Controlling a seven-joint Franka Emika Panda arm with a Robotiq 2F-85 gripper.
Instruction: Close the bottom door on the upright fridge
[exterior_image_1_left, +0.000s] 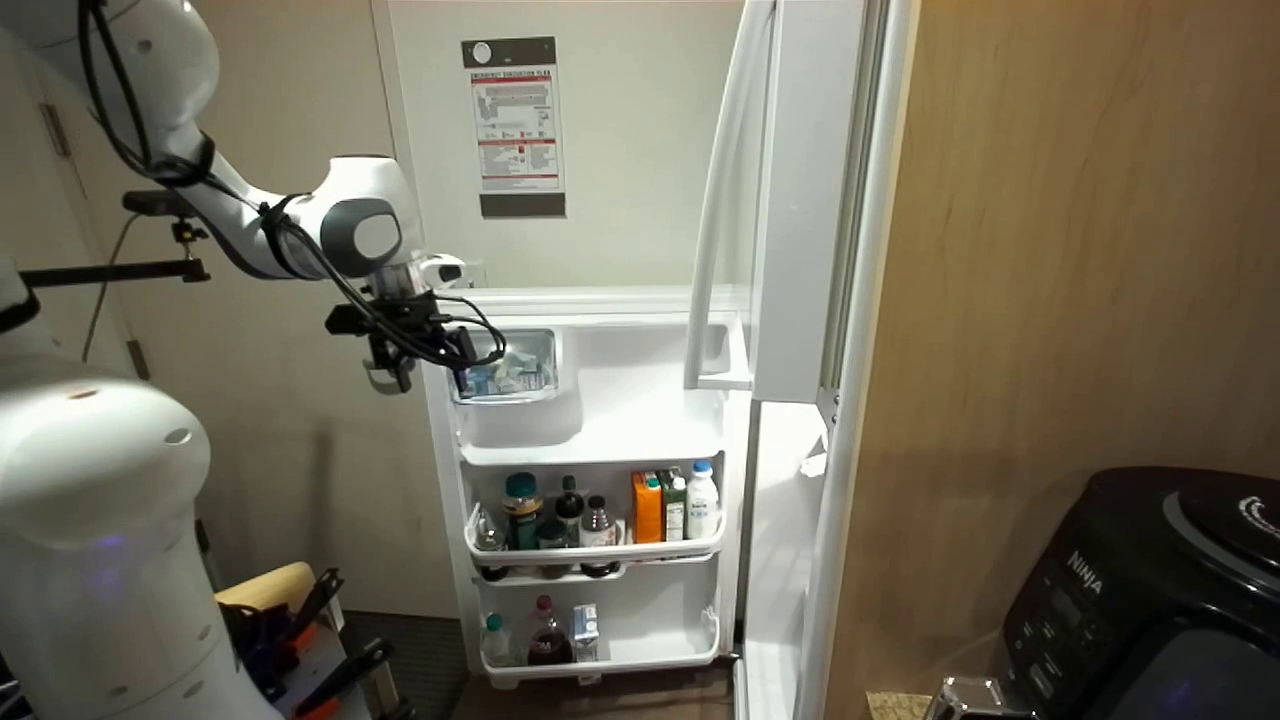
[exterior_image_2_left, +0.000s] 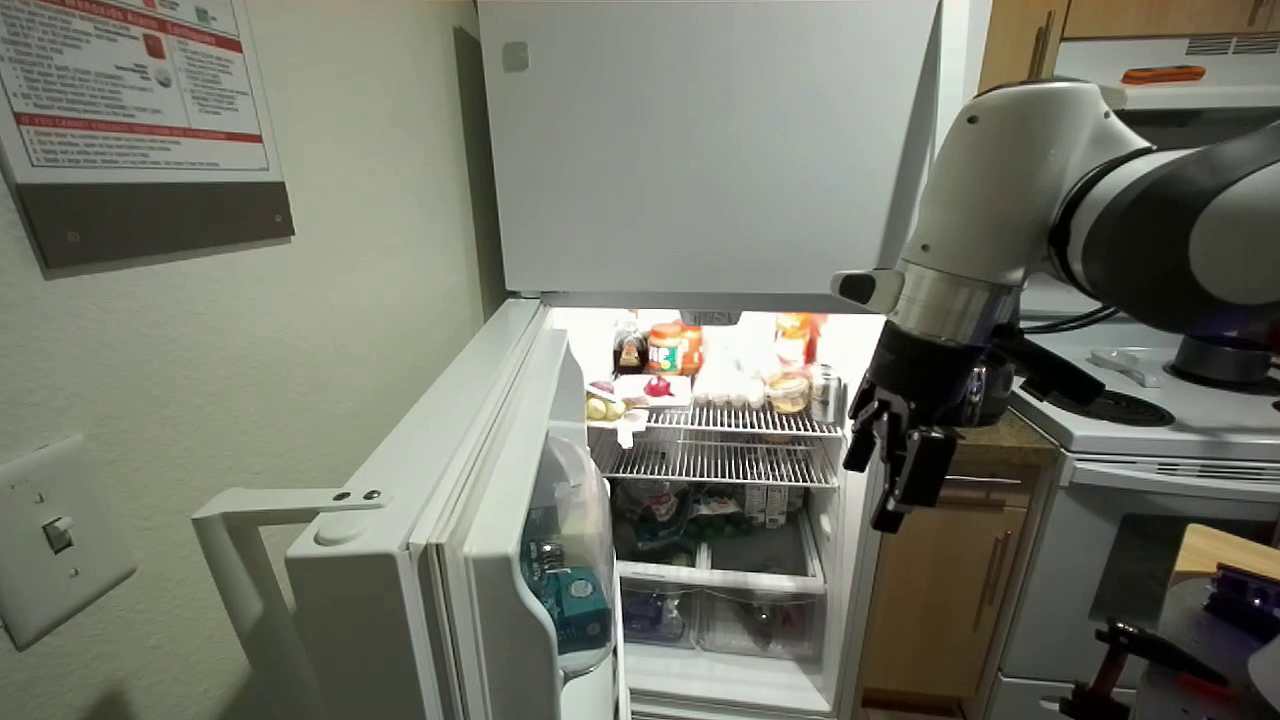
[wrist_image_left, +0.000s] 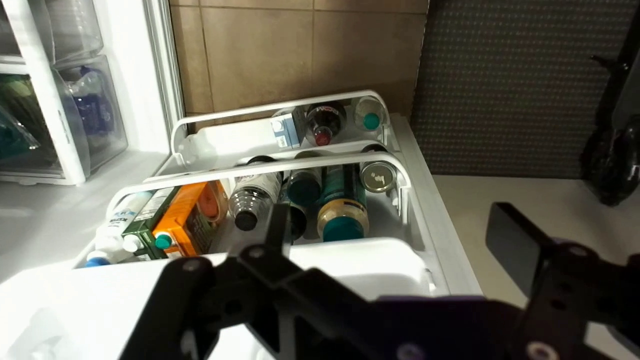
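Observation:
The white bottom door (exterior_image_1_left: 650, 400) of the upright fridge (exterior_image_2_left: 700, 150) stands wide open. Its inner racks of bottles, jars and cartons and its clear bin (exterior_image_1_left: 510, 370) face an exterior view. Its top edge (exterior_image_2_left: 400, 450) and handle (exterior_image_2_left: 245, 590) also show; most of its outer face is hidden. The upper door (exterior_image_1_left: 800, 200) appears shut. My gripper (exterior_image_1_left: 432, 378) is in front of the door's free side near the clear bin, and also shows in an exterior view (exterior_image_2_left: 895, 490). In the wrist view my gripper (wrist_image_left: 392, 230) is open and empty, with the door's edge (wrist_image_left: 435, 215) between its fingers' lines; contact cannot be told.
A light wall with a switch (exterior_image_2_left: 60, 535) and a notice (exterior_image_1_left: 520, 130) stands behind the door. The lit fridge interior (exterior_image_2_left: 715, 440) holds food and drawers. A stove (exterior_image_2_left: 1150, 400) and a cart with tools (exterior_image_1_left: 310, 640) are nearby. A black air fryer (exterior_image_1_left: 1150, 590) stands beside the wood-grain panel (exterior_image_1_left: 1080, 250).

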